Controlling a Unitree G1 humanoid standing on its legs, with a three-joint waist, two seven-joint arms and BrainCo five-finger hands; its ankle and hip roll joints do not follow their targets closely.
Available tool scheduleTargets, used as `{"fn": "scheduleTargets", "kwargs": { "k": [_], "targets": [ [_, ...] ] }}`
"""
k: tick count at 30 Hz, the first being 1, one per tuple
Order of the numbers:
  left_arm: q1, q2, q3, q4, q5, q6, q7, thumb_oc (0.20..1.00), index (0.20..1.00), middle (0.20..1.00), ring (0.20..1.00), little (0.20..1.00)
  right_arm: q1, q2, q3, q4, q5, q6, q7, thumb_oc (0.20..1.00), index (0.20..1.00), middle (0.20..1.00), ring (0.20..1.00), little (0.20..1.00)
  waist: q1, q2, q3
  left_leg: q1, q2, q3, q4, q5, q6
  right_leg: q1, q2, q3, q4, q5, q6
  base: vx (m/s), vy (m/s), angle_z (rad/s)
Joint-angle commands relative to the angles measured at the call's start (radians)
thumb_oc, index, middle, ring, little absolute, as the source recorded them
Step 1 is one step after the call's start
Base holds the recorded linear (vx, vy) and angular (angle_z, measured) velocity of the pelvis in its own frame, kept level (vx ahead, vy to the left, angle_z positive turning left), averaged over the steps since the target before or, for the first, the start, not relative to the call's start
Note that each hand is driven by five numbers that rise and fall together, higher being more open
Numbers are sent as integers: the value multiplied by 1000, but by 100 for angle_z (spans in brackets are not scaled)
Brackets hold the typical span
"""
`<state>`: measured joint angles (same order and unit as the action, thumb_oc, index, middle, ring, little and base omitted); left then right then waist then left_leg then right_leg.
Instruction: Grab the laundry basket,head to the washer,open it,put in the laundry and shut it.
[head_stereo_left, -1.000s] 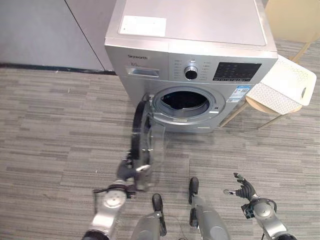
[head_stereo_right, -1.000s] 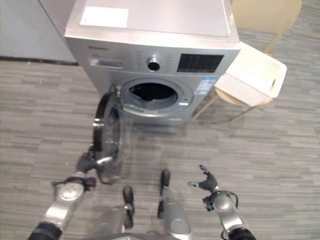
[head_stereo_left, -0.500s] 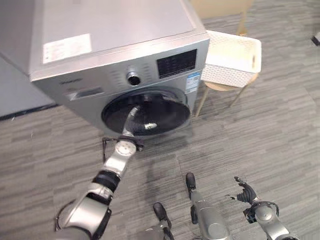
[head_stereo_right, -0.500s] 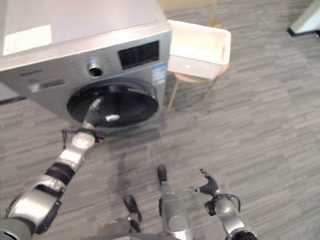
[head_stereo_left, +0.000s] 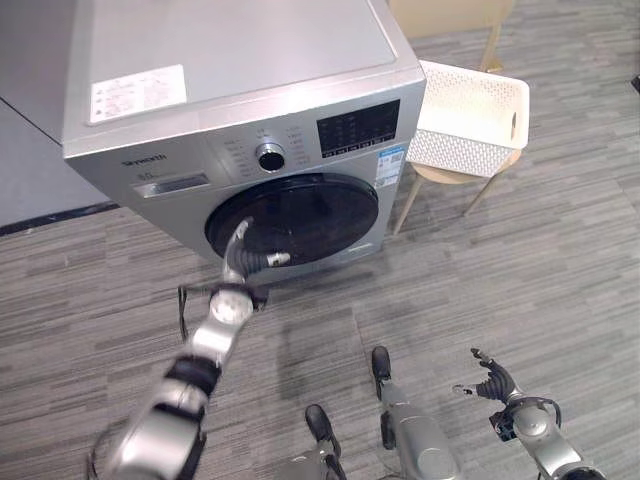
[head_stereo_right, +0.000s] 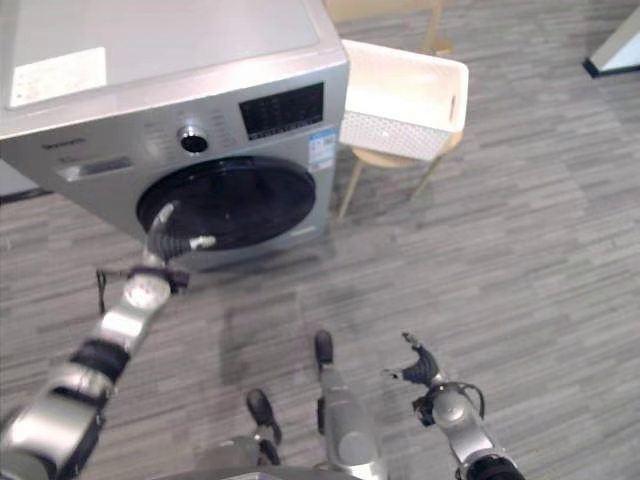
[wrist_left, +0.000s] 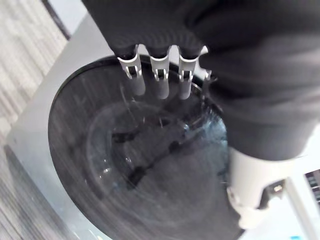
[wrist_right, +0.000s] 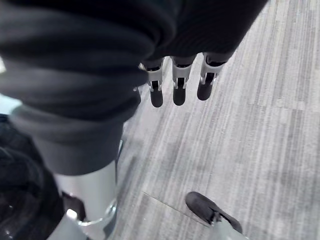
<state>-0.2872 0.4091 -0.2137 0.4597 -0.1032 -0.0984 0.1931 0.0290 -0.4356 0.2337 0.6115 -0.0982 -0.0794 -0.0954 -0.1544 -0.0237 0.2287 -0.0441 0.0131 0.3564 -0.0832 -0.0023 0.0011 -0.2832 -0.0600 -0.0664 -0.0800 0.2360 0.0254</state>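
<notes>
Even bright light, blurred wrist views

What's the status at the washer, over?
Left hand open, drawing back from the washer door. Door looks shut. Right hand open, idle, low. Basket on the chair beside the washer.

washer top cut off; laundry basket contents hidden.

Grey striped carpet floor. Silver washer stands on it, round dark door shut. Just beside the washer, a light wooden chair stands on the floor, carrying a white perforated laundry basket, tilted.
</notes>
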Motion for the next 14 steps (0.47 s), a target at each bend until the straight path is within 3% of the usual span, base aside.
{"fn": "scheduleTargets", "kwargs": {
  "k": [1,6,14],
  "targets": [
    [8,10,13,43,13,-44,-11,1000,1000,1000,1000,1000,-11,14,-39,36,15,-21,-27,1000,1000,1000,1000,1000,35,12,-40,-73,1,-122,2,23,-10,72,-13,-14,86,-199,106,36,-37,25],
    [258,-52,92,59,-13,-24,-65,1000,1000,1000,1000,1000,-23,40,-80,62,13,-10,-24,1000,1000,1000,1000,1000,81,4,-87,-18,2,-153,1,14,-11,156,-8,-40,50,-209,103,59,-57,19],
    [411,-66,139,194,22,7,-122,1000,1000,1000,1000,1000,-21,38,-86,72,4,-4,-16,1000,1000,1000,1000,1000,120,-3,-131,46,2,-185,3,1,-12,243,-3,-69,32,-229,98,51,-31,12]
  ]
}}
